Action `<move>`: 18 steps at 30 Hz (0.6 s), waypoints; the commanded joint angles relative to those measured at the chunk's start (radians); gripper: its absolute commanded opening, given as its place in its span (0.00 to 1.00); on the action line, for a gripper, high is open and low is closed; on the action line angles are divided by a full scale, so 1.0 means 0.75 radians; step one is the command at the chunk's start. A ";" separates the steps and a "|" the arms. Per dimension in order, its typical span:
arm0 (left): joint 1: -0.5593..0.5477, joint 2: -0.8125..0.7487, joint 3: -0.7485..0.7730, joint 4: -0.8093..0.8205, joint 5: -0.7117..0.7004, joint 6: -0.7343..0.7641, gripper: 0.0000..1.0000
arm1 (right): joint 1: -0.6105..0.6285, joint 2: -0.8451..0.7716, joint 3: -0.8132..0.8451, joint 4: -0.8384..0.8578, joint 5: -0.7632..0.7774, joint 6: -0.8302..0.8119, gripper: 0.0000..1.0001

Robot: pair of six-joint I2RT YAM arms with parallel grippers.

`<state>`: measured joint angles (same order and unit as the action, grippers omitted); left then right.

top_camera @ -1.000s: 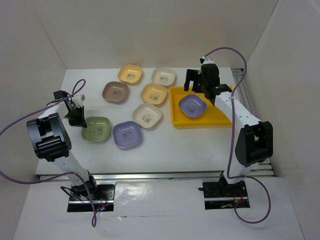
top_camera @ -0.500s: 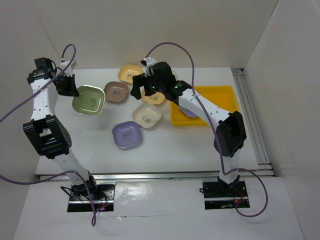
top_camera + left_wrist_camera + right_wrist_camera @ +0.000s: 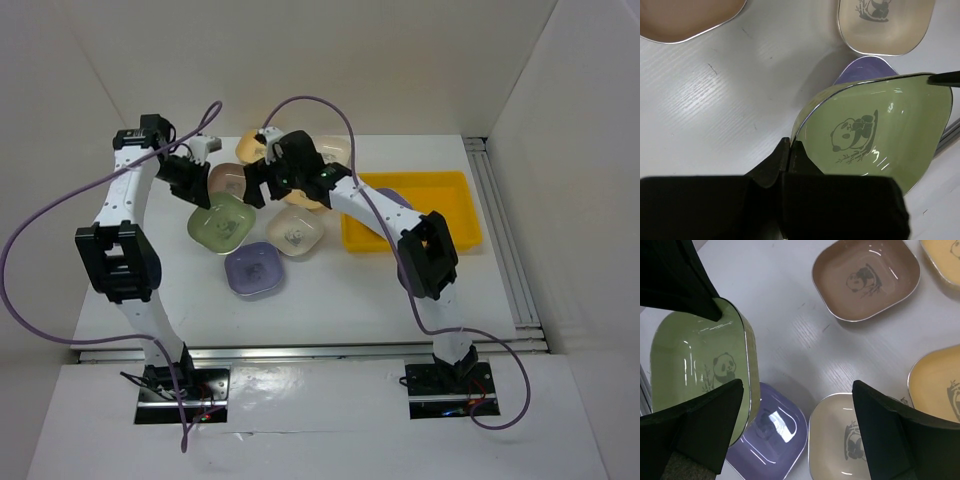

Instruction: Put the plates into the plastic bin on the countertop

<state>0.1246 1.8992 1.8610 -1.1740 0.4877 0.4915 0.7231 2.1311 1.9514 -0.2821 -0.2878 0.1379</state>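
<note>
My left gripper is shut on the rim of a green plate, which hangs tilted above the countertop. The left wrist view shows the pinch on the green plate. My right gripper hovers open next to it, over the loose plates. In its wrist view the right gripper spans a lavender plate and a cream plate, with nothing between its fingers. The yellow plastic bin at the right holds a lavender plate, mostly hidden by the right arm.
On the countertop lie a lavender plate, a cream plate, a brown plate, an orange plate, a yellow plate and another cream plate. White walls enclose the surface. A rail runs along the right.
My left gripper lifted the green plate and carried it right, over the lavender plate's edge. My right arm swung from the bin leftward over the loose plates.
</note>
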 commanded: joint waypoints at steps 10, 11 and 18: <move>-0.076 0.024 0.130 -0.001 0.092 -0.091 0.00 | 0.052 0.008 -0.049 -0.019 -0.062 -0.028 0.77; -0.076 0.037 0.145 -0.001 0.106 -0.107 0.00 | 0.065 0.020 -0.070 -0.019 -0.062 -0.028 0.71; -0.076 0.049 0.229 0.011 0.143 -0.195 0.34 | 0.077 -0.021 -0.096 -0.017 0.050 -0.028 0.00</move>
<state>0.0639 1.9347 1.9690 -1.1954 0.5285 0.4034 0.7624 2.1376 1.8904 -0.2729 -0.2848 0.1360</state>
